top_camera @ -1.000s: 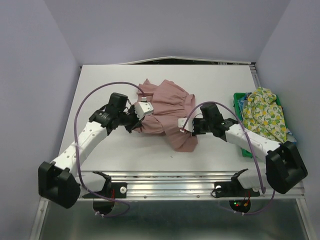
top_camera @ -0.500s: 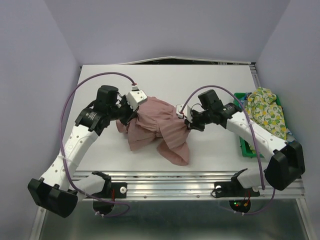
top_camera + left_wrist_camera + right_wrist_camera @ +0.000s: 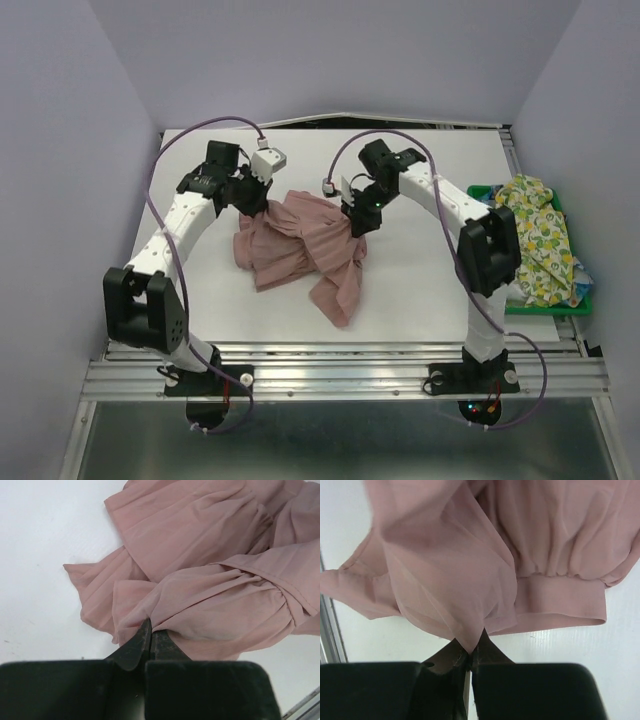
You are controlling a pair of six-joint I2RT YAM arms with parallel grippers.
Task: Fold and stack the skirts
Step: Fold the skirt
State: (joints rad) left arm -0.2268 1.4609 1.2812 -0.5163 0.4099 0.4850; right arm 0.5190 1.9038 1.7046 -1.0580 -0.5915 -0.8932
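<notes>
skirt [image 3: 300, 245], pink and bunched, hangs between the two arms over the middle of the table [image 3: 420, 290], left gripper [image 3: 252, 198] and right gripper [image 3: 362, 218] each clenched on a pinch of its edge, evidently held apart so the cloth can spread flat for folding.

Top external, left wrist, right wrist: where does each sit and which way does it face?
Top external: above and behind the bases, looking down on the table; shows left arm, right arm, pink skirt, green bin.
Left wrist: on the left arm, looking along the left pincer, shut on skirt fabric.
Right wrist: on the right arm, looking along the right pincer, shut on a skirt fold.
Shared: all three see the same skirt on the table.
</notes>
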